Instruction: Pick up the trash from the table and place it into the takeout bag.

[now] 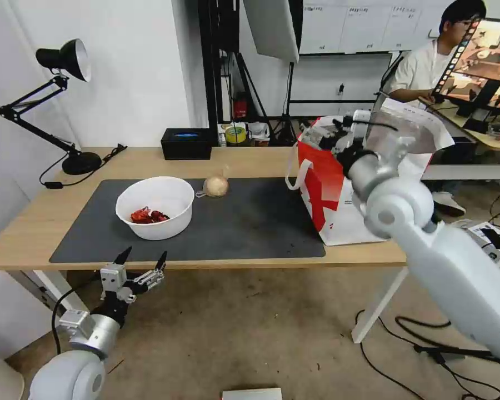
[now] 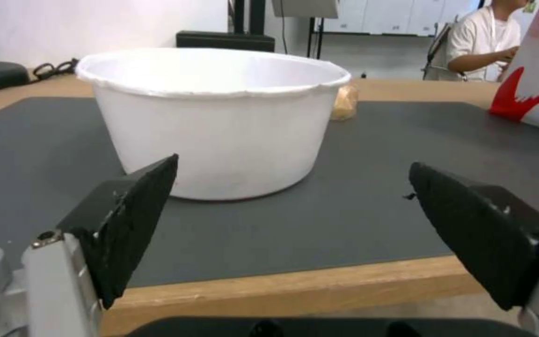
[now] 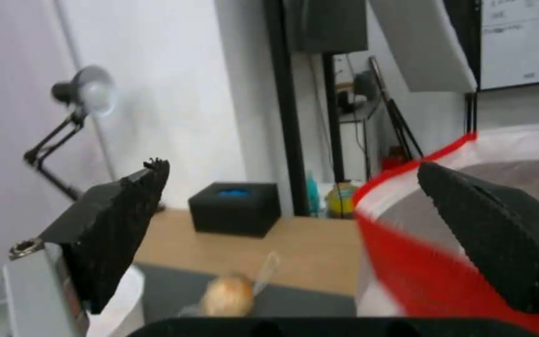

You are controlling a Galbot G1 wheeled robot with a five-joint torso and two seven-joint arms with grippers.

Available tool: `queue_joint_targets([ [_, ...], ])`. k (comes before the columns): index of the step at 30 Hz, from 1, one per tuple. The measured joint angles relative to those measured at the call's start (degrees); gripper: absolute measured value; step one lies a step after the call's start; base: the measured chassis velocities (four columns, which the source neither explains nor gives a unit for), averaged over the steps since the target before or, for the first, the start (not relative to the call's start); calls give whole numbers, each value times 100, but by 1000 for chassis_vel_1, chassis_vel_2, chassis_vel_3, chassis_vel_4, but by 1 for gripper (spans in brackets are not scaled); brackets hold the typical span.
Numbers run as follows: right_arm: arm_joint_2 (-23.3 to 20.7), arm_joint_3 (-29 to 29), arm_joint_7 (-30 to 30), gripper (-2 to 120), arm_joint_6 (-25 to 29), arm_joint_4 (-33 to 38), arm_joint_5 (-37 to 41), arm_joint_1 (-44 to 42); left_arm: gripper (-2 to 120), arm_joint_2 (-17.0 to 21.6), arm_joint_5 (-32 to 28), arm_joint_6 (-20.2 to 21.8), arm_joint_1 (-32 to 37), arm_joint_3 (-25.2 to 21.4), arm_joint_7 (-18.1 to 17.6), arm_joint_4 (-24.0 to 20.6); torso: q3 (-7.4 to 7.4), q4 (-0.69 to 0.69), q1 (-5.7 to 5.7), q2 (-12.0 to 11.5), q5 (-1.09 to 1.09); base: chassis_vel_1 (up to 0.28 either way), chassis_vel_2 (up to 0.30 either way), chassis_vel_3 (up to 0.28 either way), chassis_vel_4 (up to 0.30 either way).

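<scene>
No lettering is readable; the smooth white bowl [image 1: 155,206] sits on the matte grey mat [image 1: 250,222], both grippers wide-spread and empty, the left [image 1: 141,260] nearby, the right [image 3: 294,210] up at the bag.

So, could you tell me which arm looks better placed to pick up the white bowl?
Left, probably. The left gripper is open at the table's near edge, facing the bowl directly. The right gripper is open up at the bag, farther from the bowl.

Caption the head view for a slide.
Left hand open at the table edge facing the white bowl; right hand at the takeout bag.
</scene>
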Motion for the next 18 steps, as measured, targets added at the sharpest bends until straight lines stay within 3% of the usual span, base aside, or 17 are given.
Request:
queue_joint_targets([
  [3,-34,-127,-38,100,0,209,-416,-274,100,-147,24,-70,212,-217,2,-120,0,-2,0,0,1,0,0,0,0],
  [4,-24,-190,-40,100,0,277,-625,-384,100,-211,43,-125,310,-301,-3,-166,0,6,0,0,2,0,0,0,0],
  [6,-27,-183,-41,100,-1,366,-775,-535,100,-236,52,-150,343,-322,-4,-185,0,9,0,0,1,0,0,0,0],
  [11,-165,255,-26,100,113,750,-1334,-1444,100,-257,81,-165,362,-325,1,-216,0,0,-1,0,0,0,0,0,0],
  [18,-88,944,113,100,620,902,-2129,-3021,100,-251,95,-165,387,-319,6,-236,0,1,0,0,0,0,0,0,0],
])
